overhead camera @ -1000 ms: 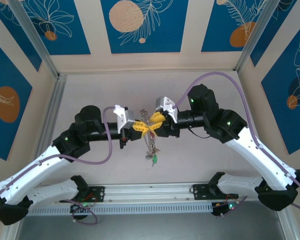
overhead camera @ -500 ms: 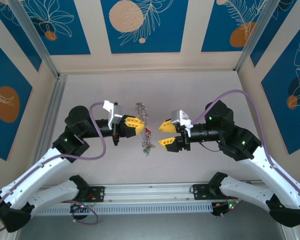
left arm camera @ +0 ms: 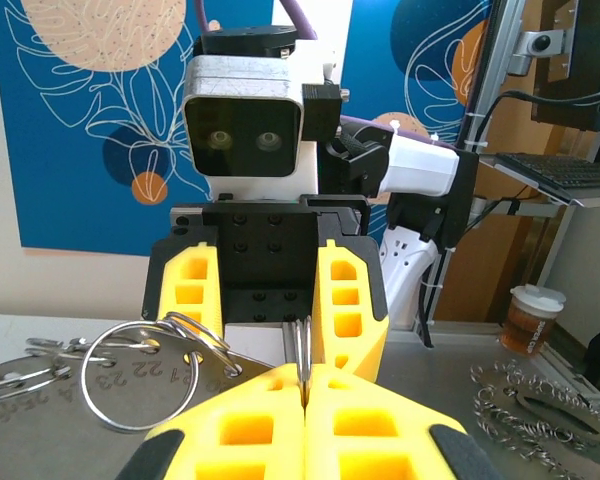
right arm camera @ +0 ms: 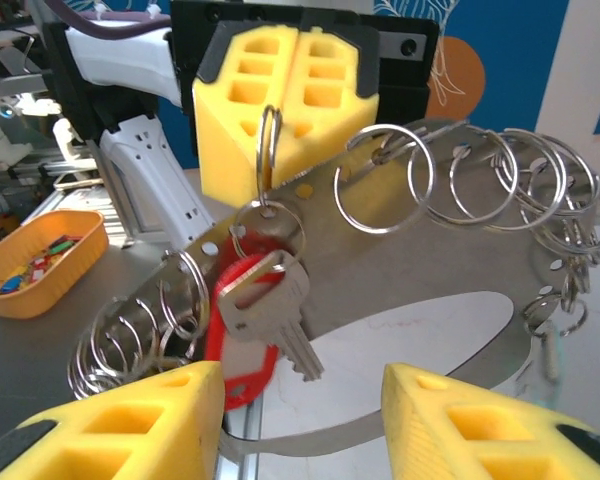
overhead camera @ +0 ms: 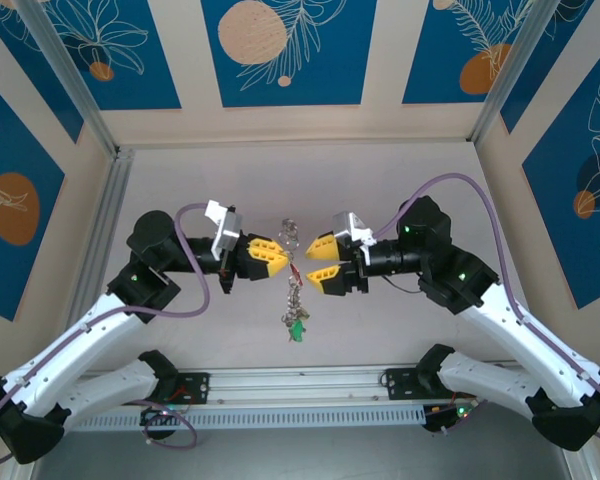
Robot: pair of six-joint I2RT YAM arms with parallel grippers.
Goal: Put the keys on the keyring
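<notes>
The keyring (overhead camera: 293, 262) hangs in mid-air above the middle of the tabletop (overhead camera: 400, 175), between the two end effectors, with the keys (overhead camera: 297, 318) dangling in a bunch below it, a green one lowest. From above it reads as little more than a thin tangle.

The right wrist view shows far more. There the keyring (right arm camera: 420, 255) is a flat metal band pierced with holes and strung with many split rings (right arm camera: 450, 180). One silver key (right arm camera: 280, 305) with a red tag (right arm camera: 242, 375) hangs from a small ring. That ring is pinched in the left end effector (right arm camera: 292, 110), whose yellow fingers are pressed together. The same view takes in an orange tray (right arm camera: 30, 285) holding small coloured pieces.

The left wrist view shows its own left end effector (left arm camera: 305, 425) pressed onto that small ring. Opposite it is the right end effector (left arm camera: 272, 300), with a heap of loose rings (left arm camera: 525, 420) on the tabletop to the side.

The right end effector (overhead camera: 316, 262) is partly open and holds nothing, with the keyring just beyond its tips. Both arms reach inward from either side. Their wrists are roughly level and face each other, the left end effector (overhead camera: 278, 258) touching the keyring.
</notes>
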